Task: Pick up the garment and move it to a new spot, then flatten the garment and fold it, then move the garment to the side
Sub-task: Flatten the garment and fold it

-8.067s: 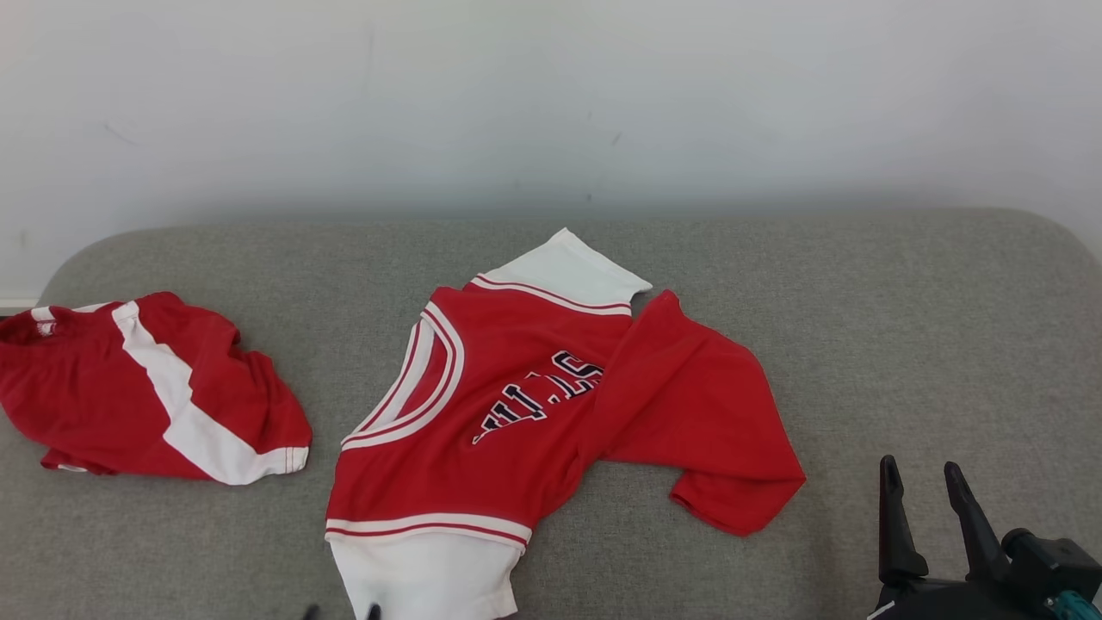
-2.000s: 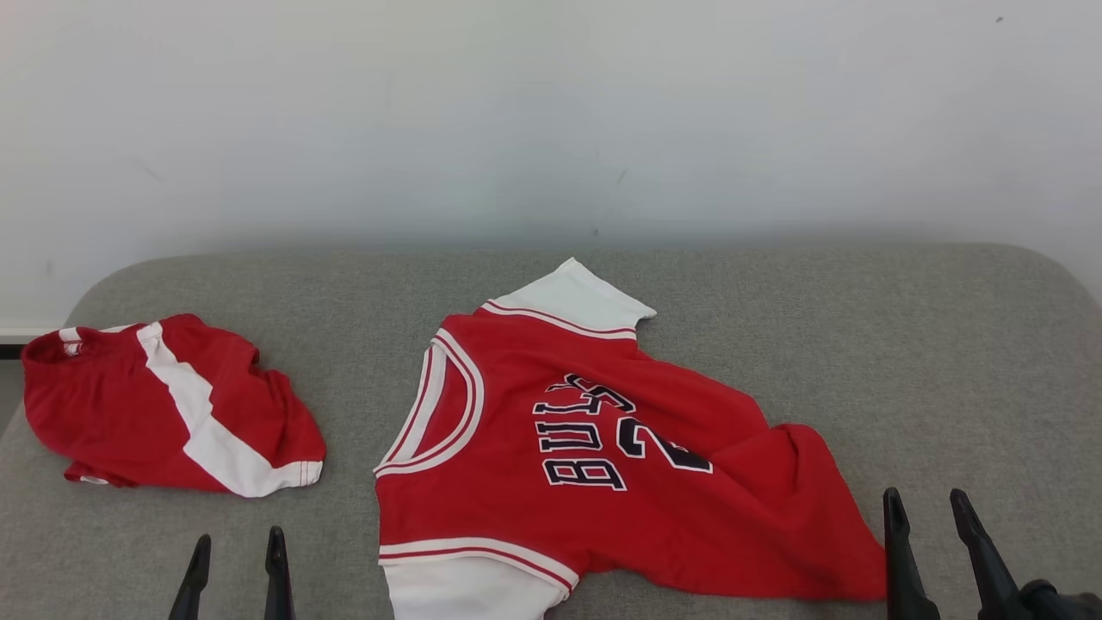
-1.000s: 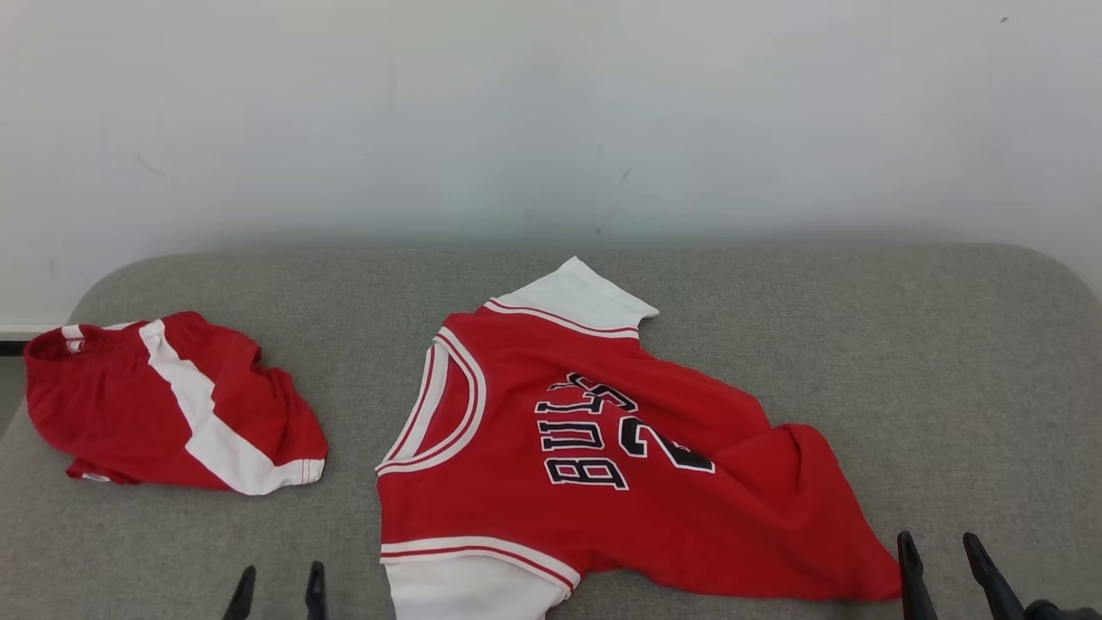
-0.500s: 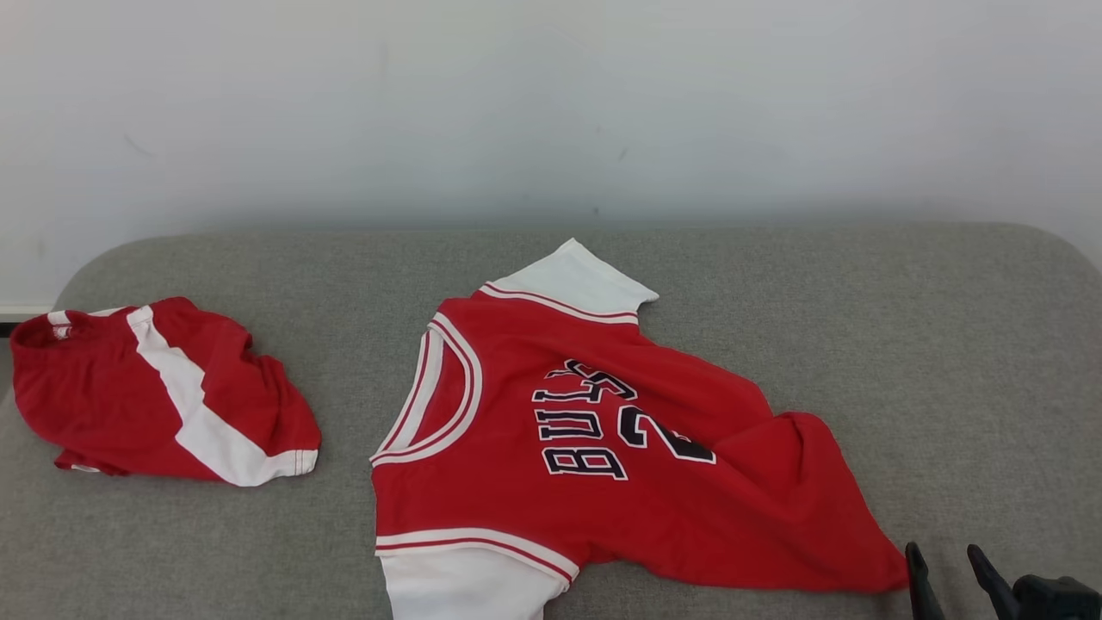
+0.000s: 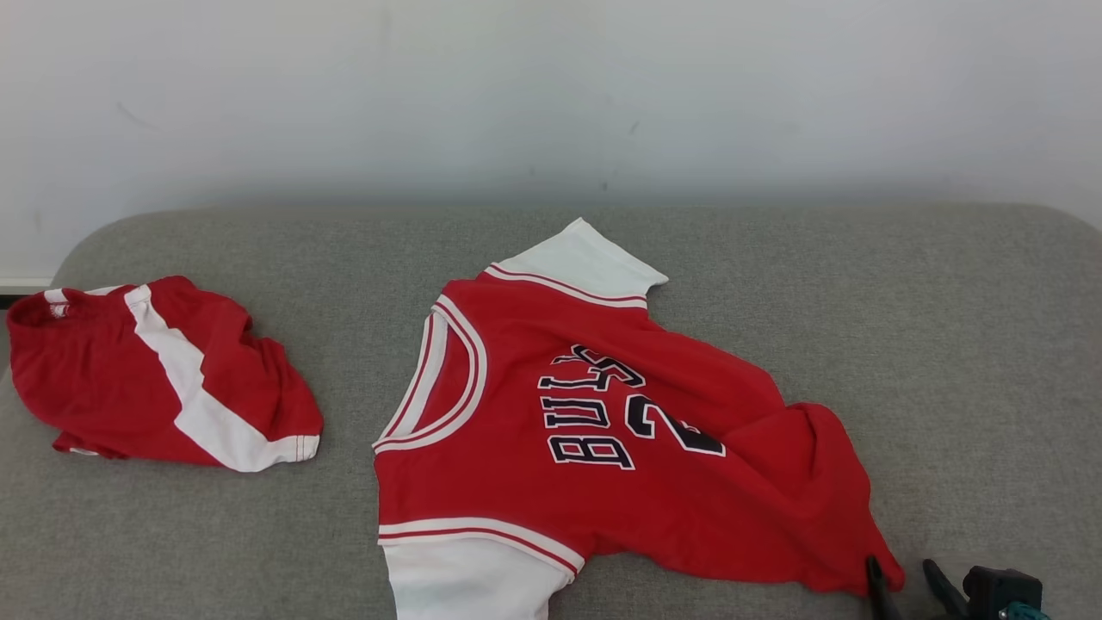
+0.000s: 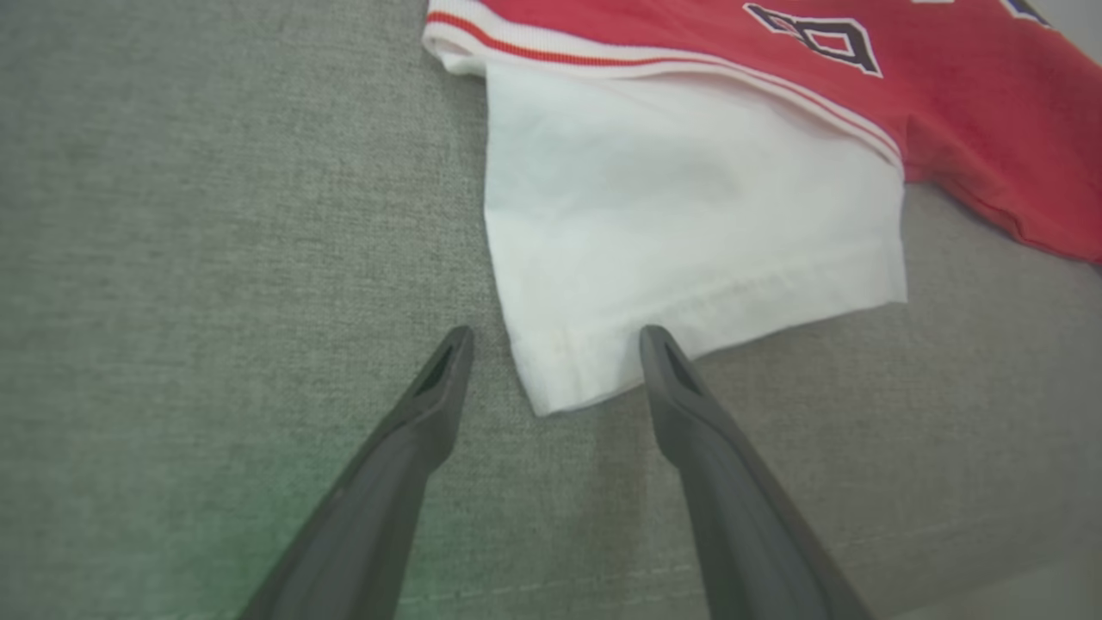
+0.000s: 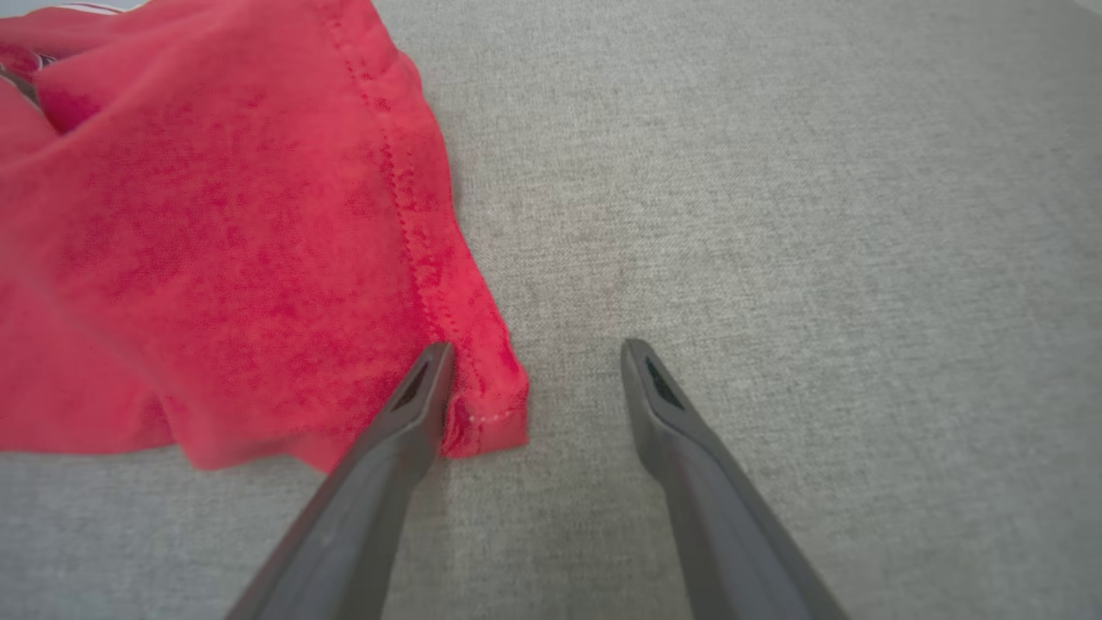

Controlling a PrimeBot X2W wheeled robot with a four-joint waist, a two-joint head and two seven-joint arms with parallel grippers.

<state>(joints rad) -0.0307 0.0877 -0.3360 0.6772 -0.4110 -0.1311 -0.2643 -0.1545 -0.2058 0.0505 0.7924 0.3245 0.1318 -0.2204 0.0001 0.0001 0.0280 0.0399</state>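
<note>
One red jersey (image 5: 594,430) lay spread on the grey cushion (image 5: 947,327). It had a white-trimmed neck hole, dark lettering and a number on the chest, and white sleeves joined by red stripes. It was not flat: folds ran across the body toward the hem.

The near white sleeve (image 6: 689,215) lay just ahead of the left gripper (image 6: 555,331). That gripper's fingers stood apart with the cuff's corner between their tips. One tip overlapped the cuff edge in that wrist view, and I could not tell whether it touched the cloth.

The jersey's hem corner (image 7: 486,405) lay at the right gripper (image 7: 535,347), which was likewise spread open. One fingertip sat against the stitched edge and the other over bare cushion. Neither gripper held the cloth.

Beyond the right gripper, on the side away from the jersey, bare cushion ran out to a rounded edge. There was bare cushion on the outer side of the left gripper too.

Farther that way, well apart from the jersey, a second red and white garment (image 5: 164,375) lay crumpled near the cushion's end. A pale wall (image 5: 551,86) rose behind the far edge.
</note>
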